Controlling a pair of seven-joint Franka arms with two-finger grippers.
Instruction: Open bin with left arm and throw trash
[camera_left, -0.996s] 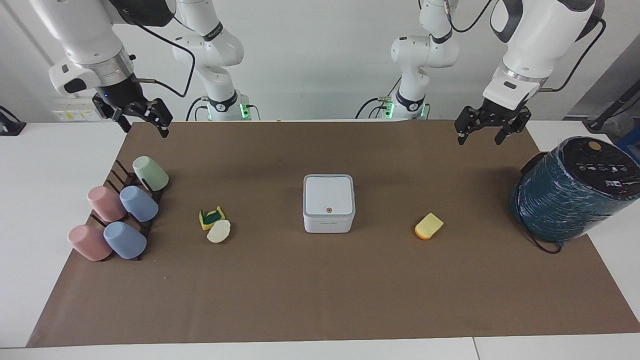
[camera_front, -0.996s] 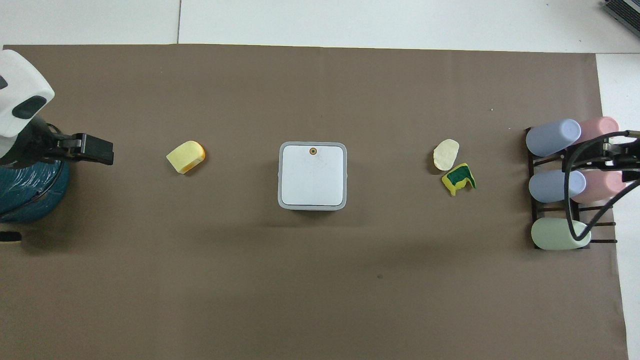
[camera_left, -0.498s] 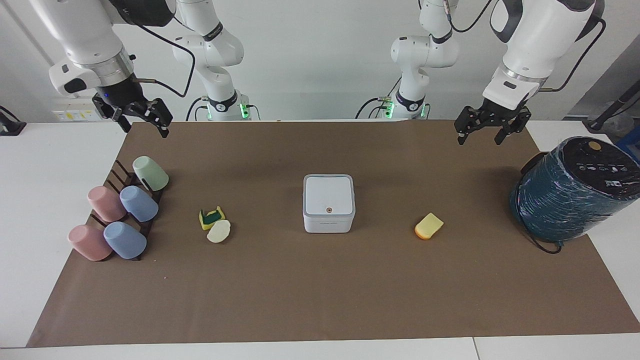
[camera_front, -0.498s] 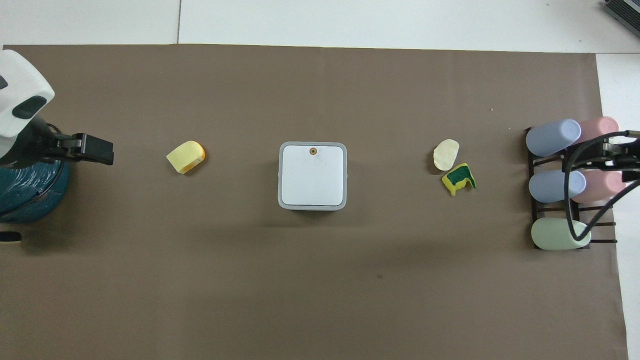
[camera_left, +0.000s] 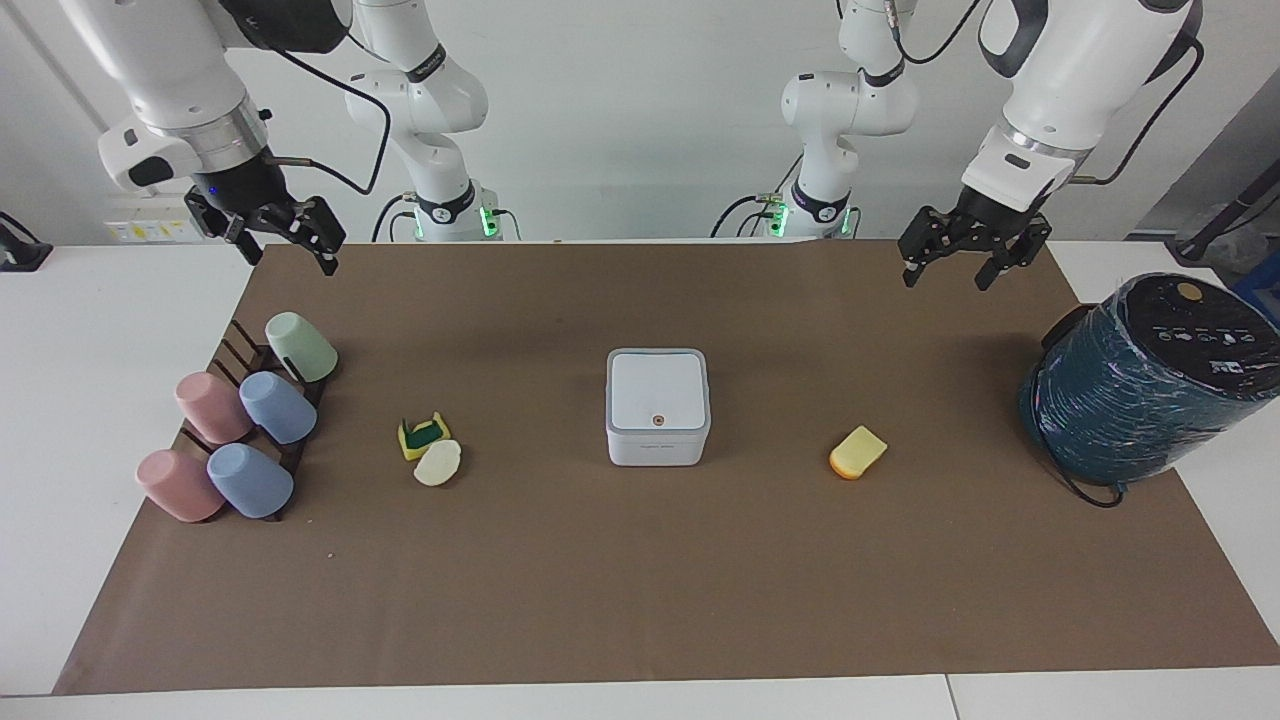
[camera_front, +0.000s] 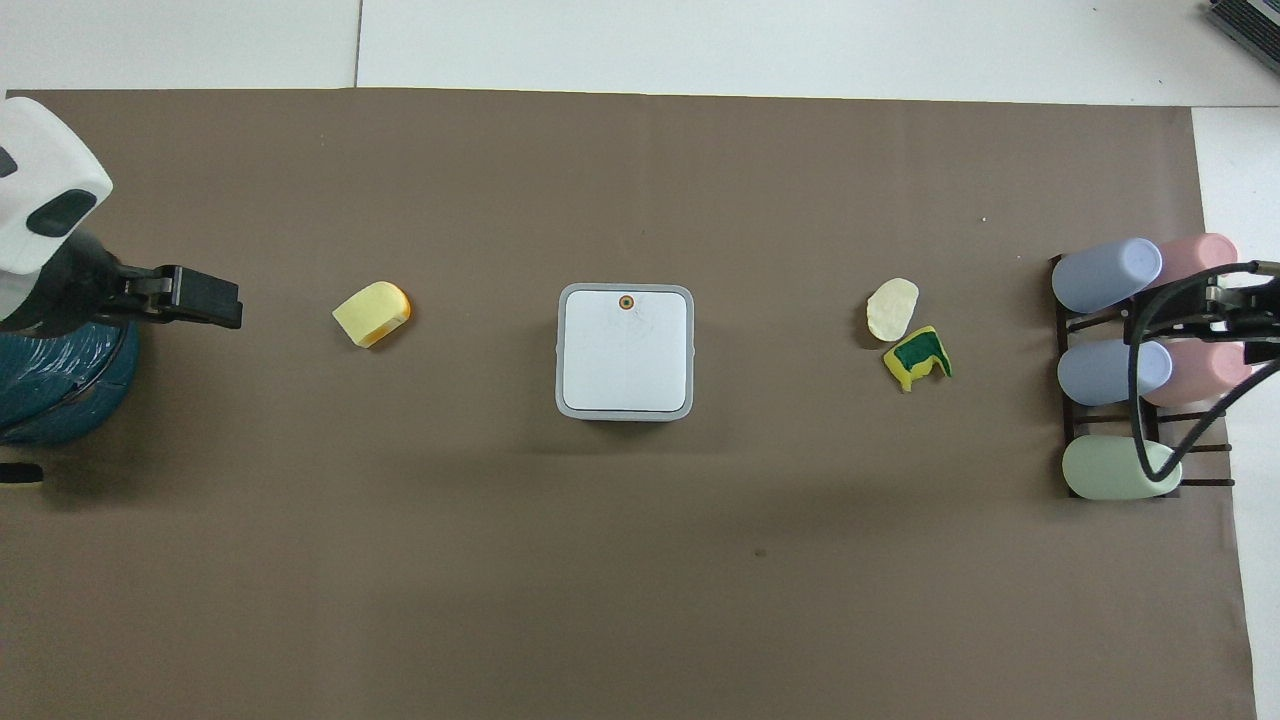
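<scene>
Tabletop (camera_left: 640, 600) is carrying, at the left arm's end, a teal cylinder (camera_left: 1140, 385), with the shut bin (camera_left: 657, 405) sitting mid-mat between the yellow wedge (camera_left: 858, 452) and, toward the cups (camera_left: 240, 425), the cream oval (camera_left: 438, 463) touching the green-middled scrap (camera_left: 424, 435). Left gripper (camera_left: 964, 258) is hanging over the mat near the teal cylinder, fingers released and holding nothing. Right gripper (camera_left: 288, 238) is waiting above the cups' corner, fingers likewise spread.

In the overhead view the dark teal wrapped cylinder (camera_front: 60, 385) is cut off by the picture's edge and partly covered by the left arm (camera_front: 40, 195). The right gripper (camera_front: 1240, 310) is cut off at the opposite edge, over the cup rack (camera_front: 1195, 450). The bin (camera_left: 657, 405) interior is hidden by its shut lid
</scene>
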